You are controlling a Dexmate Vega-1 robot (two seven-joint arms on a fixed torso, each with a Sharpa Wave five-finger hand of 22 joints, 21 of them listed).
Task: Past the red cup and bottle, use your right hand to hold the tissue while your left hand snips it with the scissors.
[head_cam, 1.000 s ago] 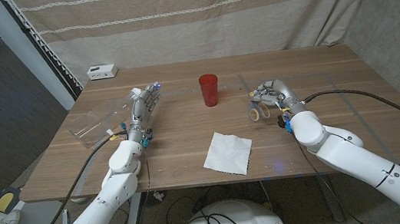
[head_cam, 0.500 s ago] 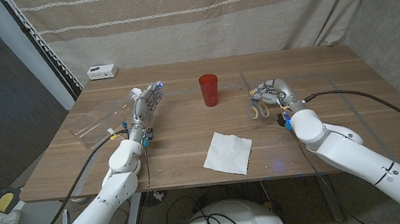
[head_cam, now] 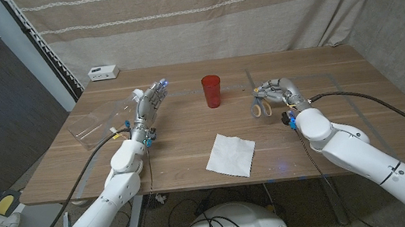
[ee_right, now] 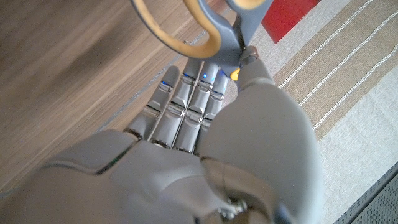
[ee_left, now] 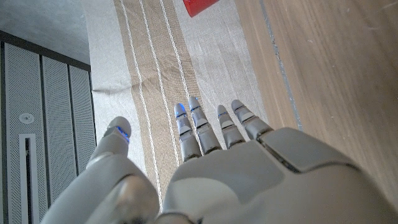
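Scissors (head_cam: pixel 260 106) shifted slightly, pinched by right hand (head_cam: pixel 276 92), blades hard to see, left hand (head_cam: pixel 152 99) spread, empty

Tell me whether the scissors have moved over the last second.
Yes, slightly. The scissors, held at the right robot hand, sit a little farther toward the back of the table than before, judged against the red cup, which has stayed put.

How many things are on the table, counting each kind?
Red cup: 1
Scissors: 1
White tissue: 1
Clear plastic bottle: 1
Small white box: 1
Total: 5
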